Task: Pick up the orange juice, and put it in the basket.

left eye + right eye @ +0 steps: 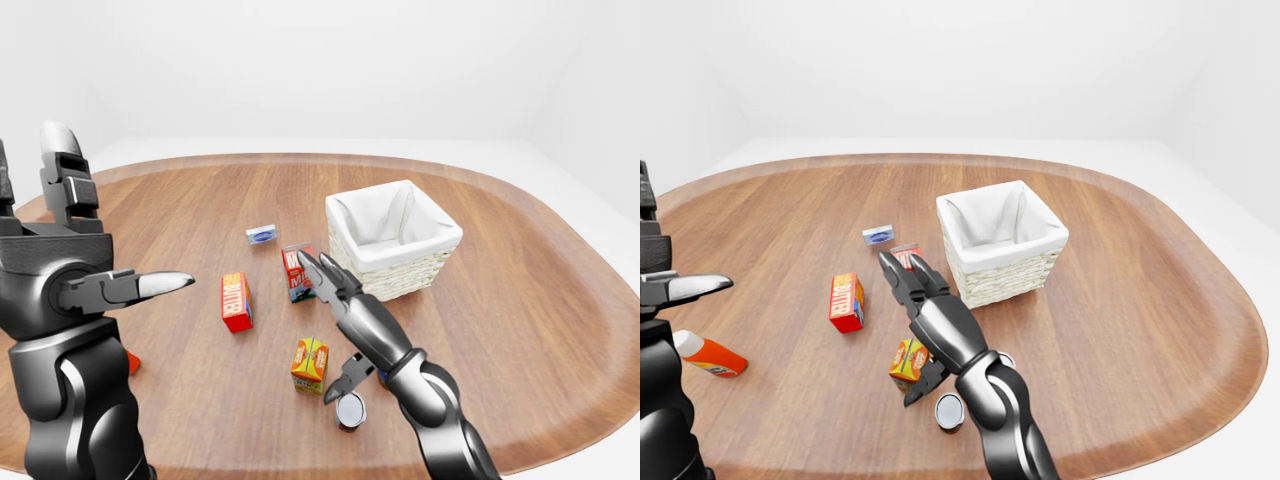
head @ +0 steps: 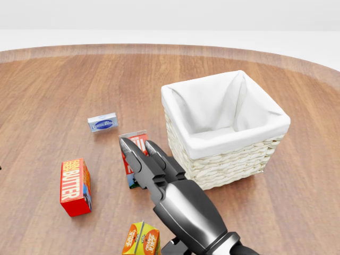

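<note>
my right hand hangs open in the lower middle of the left-eye view, its long fingers over the milk carton and its thumb just beside the orange juice. the juice stands with bare counter on its left, while a small round can sits close at its lower right, just below my thumb. the butter box lies apart to the left. up and right, the basket gapes open-topped with only its white liner inside; the milk carton stands near its left wall. my left hand is raised at far left, well clear.
</note>
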